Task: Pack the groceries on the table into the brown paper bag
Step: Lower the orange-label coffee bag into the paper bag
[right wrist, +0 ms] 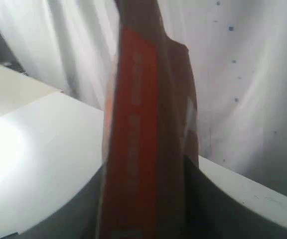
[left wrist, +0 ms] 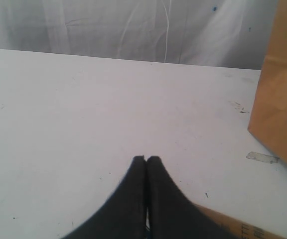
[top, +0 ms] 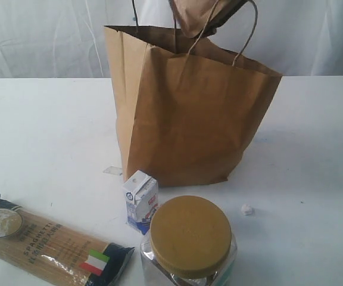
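Exterior view: the bag (top: 189,119) stands upright and open at the middle of the table (top: 40,131). The pouch (top: 198,16) hangs at the top edge of the frame, with its lower end among the handles and over the rear of the bag mouth. Depth is poor here, so it may sit slightly behind the rim rather than over the opening. Its long axis runs near vertical, tilted a little. The bag thus lies directly below the pouch, and the coming move is judged to be a straight descent and release. Spaghetti (top: 46,244), carton (top: 140,201) and jar (top: 189,238) lie unpacked in front of the bag. Left wrist view: the left gripper (left wrist: 146,160) is fully closed with nothing between its fingers, low over bare table. The bag wall is off to one side and apart from it, and a corner of the spaghetti shows close by. Right wrist view: the pouch fills the middle of the frame, upright, orange face to the camera. The right gripper (right wrist: 148,204) is closed part-way onto it, and the blurred grey forms either side are taken to be its fingers. The right arm is the one at the bag; the left is farther off.
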{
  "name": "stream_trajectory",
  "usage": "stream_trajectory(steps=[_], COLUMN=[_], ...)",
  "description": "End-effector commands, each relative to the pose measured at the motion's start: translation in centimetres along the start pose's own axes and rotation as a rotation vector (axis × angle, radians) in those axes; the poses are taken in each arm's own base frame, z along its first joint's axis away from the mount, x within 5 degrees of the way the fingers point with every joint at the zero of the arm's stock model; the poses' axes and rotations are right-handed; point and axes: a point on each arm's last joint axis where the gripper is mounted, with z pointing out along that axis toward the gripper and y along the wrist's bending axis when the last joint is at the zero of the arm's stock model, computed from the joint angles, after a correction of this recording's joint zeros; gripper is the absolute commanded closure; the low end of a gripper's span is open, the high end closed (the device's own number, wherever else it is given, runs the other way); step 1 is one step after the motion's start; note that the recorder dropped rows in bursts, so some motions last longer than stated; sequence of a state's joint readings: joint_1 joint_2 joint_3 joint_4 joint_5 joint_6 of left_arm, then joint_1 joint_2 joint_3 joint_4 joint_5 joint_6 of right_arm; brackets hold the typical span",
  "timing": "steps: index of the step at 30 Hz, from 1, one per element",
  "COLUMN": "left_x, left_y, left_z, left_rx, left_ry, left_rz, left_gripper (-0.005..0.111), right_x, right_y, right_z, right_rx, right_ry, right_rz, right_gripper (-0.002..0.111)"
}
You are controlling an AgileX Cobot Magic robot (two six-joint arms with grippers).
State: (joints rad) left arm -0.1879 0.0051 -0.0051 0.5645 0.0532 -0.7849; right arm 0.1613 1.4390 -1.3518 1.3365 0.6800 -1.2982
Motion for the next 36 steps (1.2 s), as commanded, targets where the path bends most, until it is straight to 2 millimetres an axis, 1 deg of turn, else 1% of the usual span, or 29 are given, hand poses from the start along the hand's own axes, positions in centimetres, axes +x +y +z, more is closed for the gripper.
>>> stream_trajectory(steps=[1,8,15,18,25,29,36], left_x=[0.1,0.1,0.1,0.1,0.1,0.1,0.1], left_y=[0.0,0.0,0.0,0.0,0.0,0.0,0.0], left_z=[0.0,0.0,0.0,0.0,0.0,0.0,0.0], left_rx=[0.006,0.006,0.006,0.006,0.006,0.006,0.006], left_ry=[-0.006,-0.006,-0.006,-0.006,-0.006,-0.006,-0.006], left_rz=[-0.006,-0.006,-0.006,-0.006,-0.006,-0.006,-0.006], left_gripper=[0.107,0.107,0.107,0.107,0.107,0.107,0.107], right_x=[0.1,1.8,2.6,3.0,3.5,3.9,3.9], right_y=[-0.1,-1.2,-1.3,-1.3,-1.8,-2.2,-1.9], right_z=[0.8,2.4,3.1,3.4,3.8,4.1,4.1], right_rx=[-0.042,-0.068,-0.117,-0.14,-0.111,-0.098,-0.133], right_ry=[-0.037,0.005,0.025,0.037,0.049,0.061,0.065], right_rz=[-0.063,-0.07,-0.042,-0.057,-0.055,0.0,0.001], right_gripper=[0.108,0.108,0.108,0.108,0.108,0.108,0.108])
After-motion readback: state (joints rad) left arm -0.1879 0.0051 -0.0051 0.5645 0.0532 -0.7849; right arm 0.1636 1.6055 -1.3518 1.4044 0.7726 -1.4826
